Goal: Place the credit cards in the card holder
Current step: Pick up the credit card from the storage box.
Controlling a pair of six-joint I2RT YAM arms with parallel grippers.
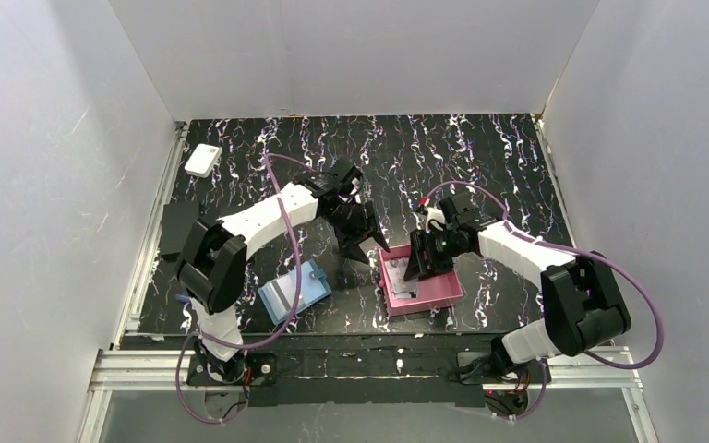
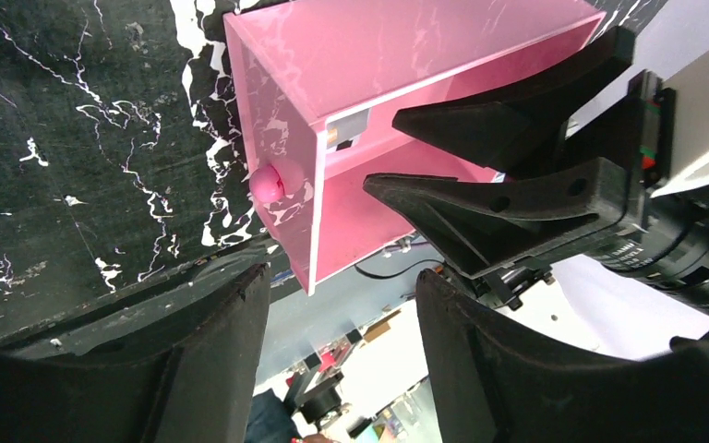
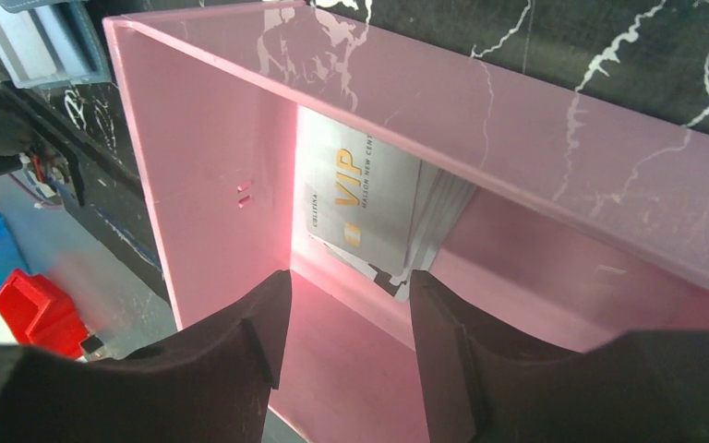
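Observation:
The credit cards [image 3: 369, 208] are a small stack, silver "VIP" card on top, lying in a corner of the pink tray [image 3: 194, 157]. They also show as a grey patch in the top view [image 1: 403, 288]. My right gripper [image 3: 346, 305] is open and empty, reaching down inside the tray just short of the cards; it also shows in the top view [image 1: 417, 266]. My left gripper [image 2: 342, 305] is open and empty, beside the tray's outer left corner [image 2: 282, 129]; it also shows in the top view [image 1: 358, 247]. The teal-blue card holder [image 1: 295, 288] lies open on the table, left of the tray.
The pink tray [image 1: 443, 291] sits front centre. A white box [image 1: 203, 160] lies far left at the back. A matte black slab [image 1: 178, 229] lies by the left wall. The right gripper's black fingers [image 2: 508, 175] sit close to my left gripper.

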